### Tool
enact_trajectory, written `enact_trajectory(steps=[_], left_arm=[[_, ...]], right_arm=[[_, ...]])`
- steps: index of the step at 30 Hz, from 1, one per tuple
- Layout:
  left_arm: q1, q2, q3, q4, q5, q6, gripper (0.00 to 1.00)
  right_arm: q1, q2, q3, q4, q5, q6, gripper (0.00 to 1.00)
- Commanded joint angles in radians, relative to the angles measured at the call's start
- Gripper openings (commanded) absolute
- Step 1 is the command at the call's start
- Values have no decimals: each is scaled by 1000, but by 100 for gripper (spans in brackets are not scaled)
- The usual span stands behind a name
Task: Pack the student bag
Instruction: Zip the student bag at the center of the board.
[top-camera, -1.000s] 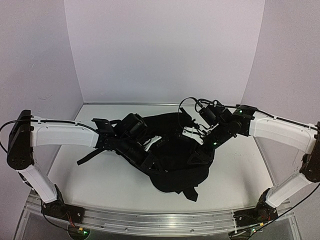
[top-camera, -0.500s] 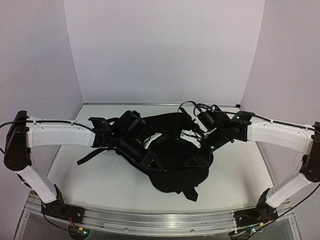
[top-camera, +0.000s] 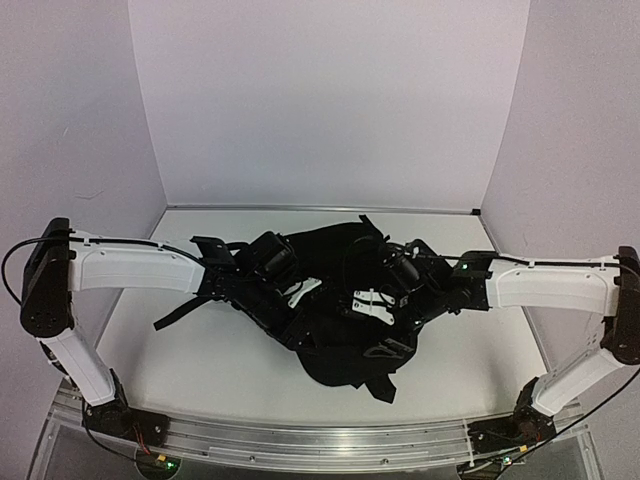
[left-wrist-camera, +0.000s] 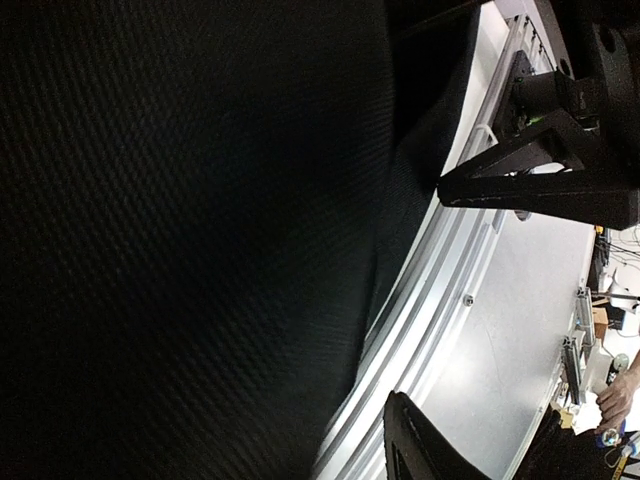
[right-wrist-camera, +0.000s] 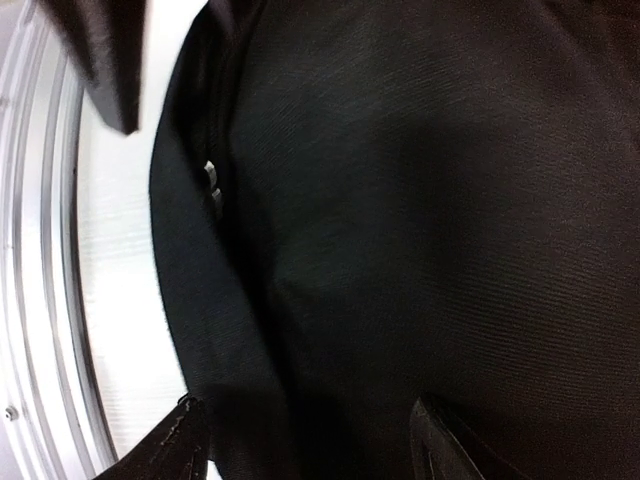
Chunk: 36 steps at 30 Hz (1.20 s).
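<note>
L gripper (top-camera: 293, 324): apart | R gripper (top-camera: 362, 305): apart | both on student bag (top-camera: 338, 250)

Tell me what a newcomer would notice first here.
The big black student bag lies slumped in the middle of the white table, with one strap trailing off to the left. The white left arm and right arm reach in over it from either side. The left pincer and right pincer are open right at its fabric.
</note>
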Motion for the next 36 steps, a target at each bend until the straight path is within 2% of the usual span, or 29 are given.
enact_trajectory(steps=[1,5,7,11,15,17,22,27,32,36], left_arm=[[-3,15,40,19,23,13,52],[-7,23,42,55,95,5,50],[-10,23,42,68,131,2,45],[-13,9,35,89,177,-7,32],[-13,-11,35,100,202,-15,17],[-13,-25,33,103,195,-18,15],[-12,-40,37,93,135,-24,1],[3,-59,25,96,67,-56,0],[22,-88,-18,227,135,-141,2],[32,-47,-51,374,227,-264,0]], right_arm=[[22,-35,-47,92,84,-54,67],[24,-59,-77,106,111,-85,63],[25,-77,-95,112,116,-98,57],[25,-108,-127,130,145,-129,38],[24,-133,-139,138,170,-141,10],[25,-150,-142,139,180,-142,1],[25,-172,-147,138,197,-147,0],[27,-179,-172,123,168,-161,0],[40,-182,-214,135,196,-193,0],[46,-190,-234,212,255,-201,0]])
